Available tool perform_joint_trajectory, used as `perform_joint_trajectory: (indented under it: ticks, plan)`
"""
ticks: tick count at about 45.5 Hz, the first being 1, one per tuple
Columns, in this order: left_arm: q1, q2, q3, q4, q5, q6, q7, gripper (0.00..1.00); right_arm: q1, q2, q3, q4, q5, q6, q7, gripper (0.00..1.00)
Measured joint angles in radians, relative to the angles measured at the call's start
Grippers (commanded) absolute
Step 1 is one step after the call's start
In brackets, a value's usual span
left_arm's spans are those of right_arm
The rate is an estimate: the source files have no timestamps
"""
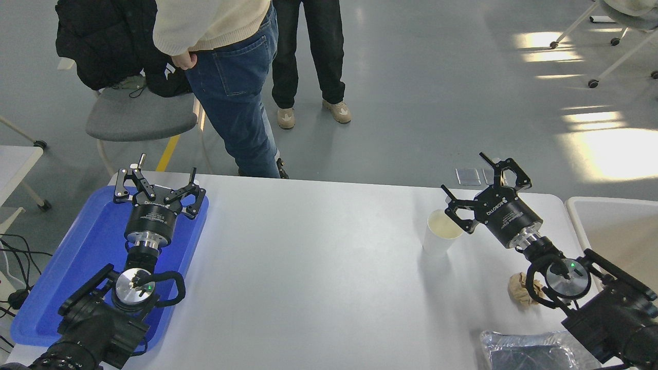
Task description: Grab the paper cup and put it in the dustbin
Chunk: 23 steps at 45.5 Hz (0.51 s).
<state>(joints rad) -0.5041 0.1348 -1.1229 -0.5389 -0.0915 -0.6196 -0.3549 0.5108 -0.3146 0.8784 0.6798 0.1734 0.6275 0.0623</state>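
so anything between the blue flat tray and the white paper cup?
No. In the head view, only bare white table lies between the blue flat tray and the white tapered paper cup. The crumpled tan paper ball sits right of the cup.

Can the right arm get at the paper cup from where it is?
Probably yes: the right gripper is open higher than the paper cup, which stands upright with bare table around it and nothing between them.

A grey, glossy floor point(437, 77) stretches beyond the white counter point(308, 267), with bright patches of sunlight point(611, 151) at the right. A grey-seated chair point(139, 115) carrying a black jacket point(103, 41) stands at the left, beside two standing people point(241, 77). Castered chair legs point(601, 46) show at the upper right.
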Motion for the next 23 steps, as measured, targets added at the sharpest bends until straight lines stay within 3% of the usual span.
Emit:
perform_joint_trajectory:
  ticks: [23]
  plan:
    - [0.0, -0.001, 0.0, 0.0, 0.0, 0.0, 0.001, 1.0, -0.001, 0.001, -0.004, 0.0, -0.001, 0.001, -0.001, 1.0]
